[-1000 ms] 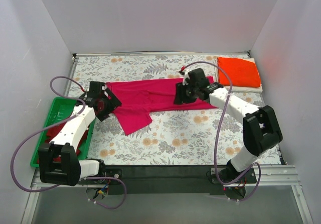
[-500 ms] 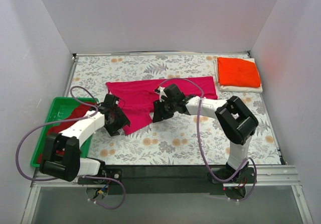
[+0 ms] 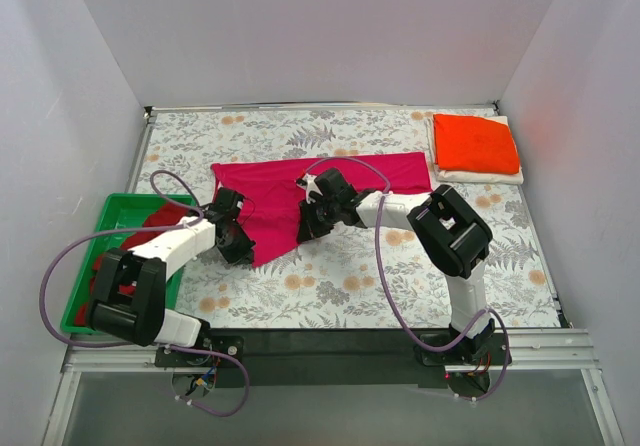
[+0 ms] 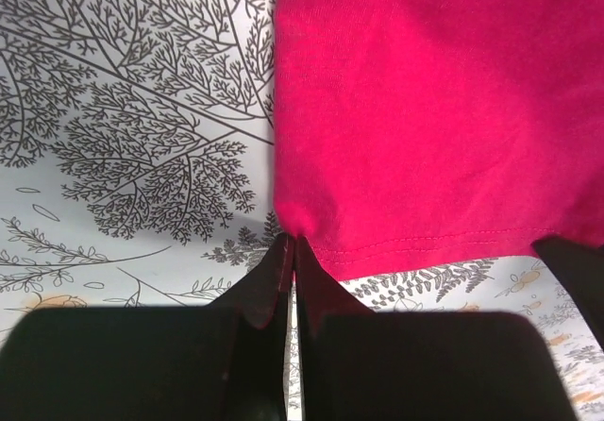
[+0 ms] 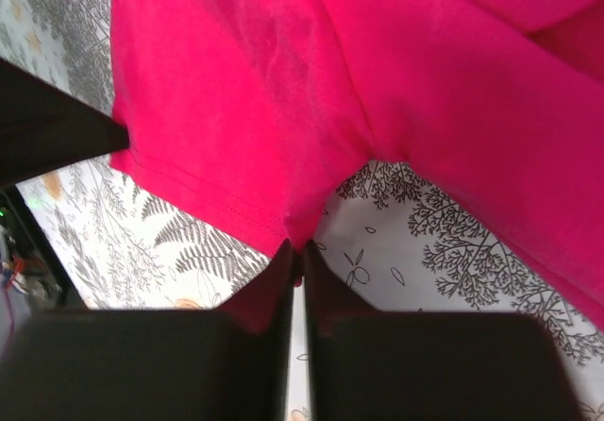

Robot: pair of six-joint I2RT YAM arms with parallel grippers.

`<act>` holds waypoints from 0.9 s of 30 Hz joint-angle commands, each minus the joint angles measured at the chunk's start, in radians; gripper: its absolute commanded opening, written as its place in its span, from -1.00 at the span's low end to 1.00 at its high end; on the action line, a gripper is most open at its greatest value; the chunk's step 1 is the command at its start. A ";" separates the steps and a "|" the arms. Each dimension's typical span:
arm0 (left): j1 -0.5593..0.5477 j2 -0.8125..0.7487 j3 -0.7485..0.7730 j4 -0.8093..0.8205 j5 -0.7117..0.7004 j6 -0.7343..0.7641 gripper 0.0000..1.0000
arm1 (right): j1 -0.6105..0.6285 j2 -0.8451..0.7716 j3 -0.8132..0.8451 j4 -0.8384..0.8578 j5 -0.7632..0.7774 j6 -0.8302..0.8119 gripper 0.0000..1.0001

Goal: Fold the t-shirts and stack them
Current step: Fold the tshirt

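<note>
A magenta-pink t-shirt lies spread across the middle of the table, one flap reaching toward the near side. My left gripper is shut on the left corner of that flap's hem. My right gripper is shut on the right corner of the same hem. An orange-red t-shirt lies folded on a folded white t-shirt at the far right. A darker red t-shirt sits in the tray behind my left arm.
A green plastic tray stands at the left edge of the floral tablecloth. White walls close in the back and both sides. Purple cables loop from both arms.
Both arms have come in from the shirt's left end and middle to the near flap. Both grippers, open a second ago, have shut on the hem's two corners.
</note>
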 commanded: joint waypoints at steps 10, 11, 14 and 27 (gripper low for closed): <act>-0.002 0.084 0.409 -0.004 -0.191 0.120 -1.00 | -0.063 -0.014 0.216 -0.069 0.024 -0.049 -0.97; 0.000 0.112 0.439 0.005 -0.198 0.152 -1.00 | -0.080 -0.002 0.259 -0.080 0.020 -0.047 -0.97; 0.006 0.208 0.544 0.062 -0.202 0.215 -1.00 | -0.111 0.048 0.343 -0.098 -0.005 -0.033 -0.97; 0.015 0.528 0.844 0.240 -0.196 0.430 -1.00 | -0.158 0.204 0.482 -0.092 -0.053 0.065 -0.87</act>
